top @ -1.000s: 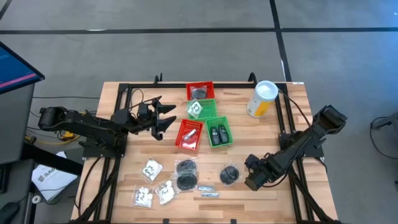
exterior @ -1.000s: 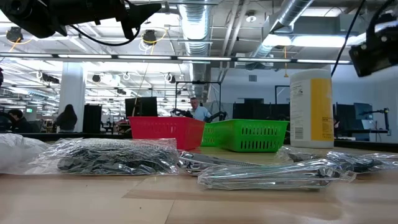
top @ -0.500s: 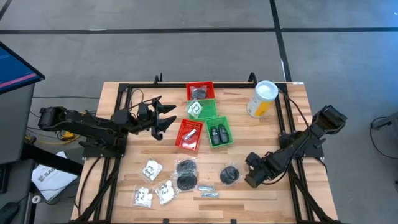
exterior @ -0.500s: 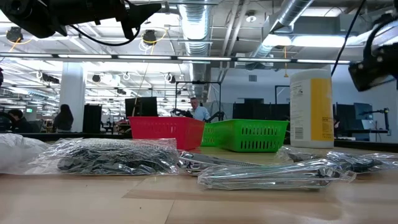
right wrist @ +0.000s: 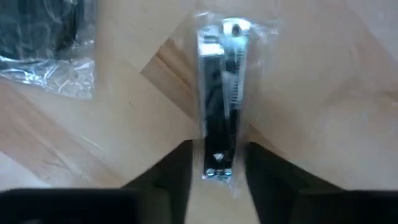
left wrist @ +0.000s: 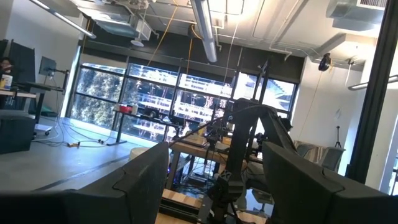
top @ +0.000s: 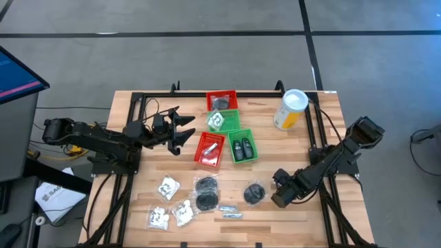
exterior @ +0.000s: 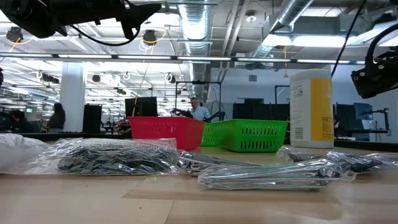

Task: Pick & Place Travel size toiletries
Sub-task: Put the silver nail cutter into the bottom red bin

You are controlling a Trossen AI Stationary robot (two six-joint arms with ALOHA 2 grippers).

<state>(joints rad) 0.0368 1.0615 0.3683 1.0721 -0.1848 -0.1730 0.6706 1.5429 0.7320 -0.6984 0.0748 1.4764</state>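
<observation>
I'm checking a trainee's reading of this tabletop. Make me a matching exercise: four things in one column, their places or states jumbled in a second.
Things:
1. yellow canister
2. dark grey pieces
3. black discs
4. left gripper

Places or states:
A. inside a green basket
B. fingers open, left of the baskets
C. standing alone, right of the baskets
D. lying on bare wood between the white packets and the right gripper

Pairs: 1-C, 2-A, 3-D, 4-B
</observation>
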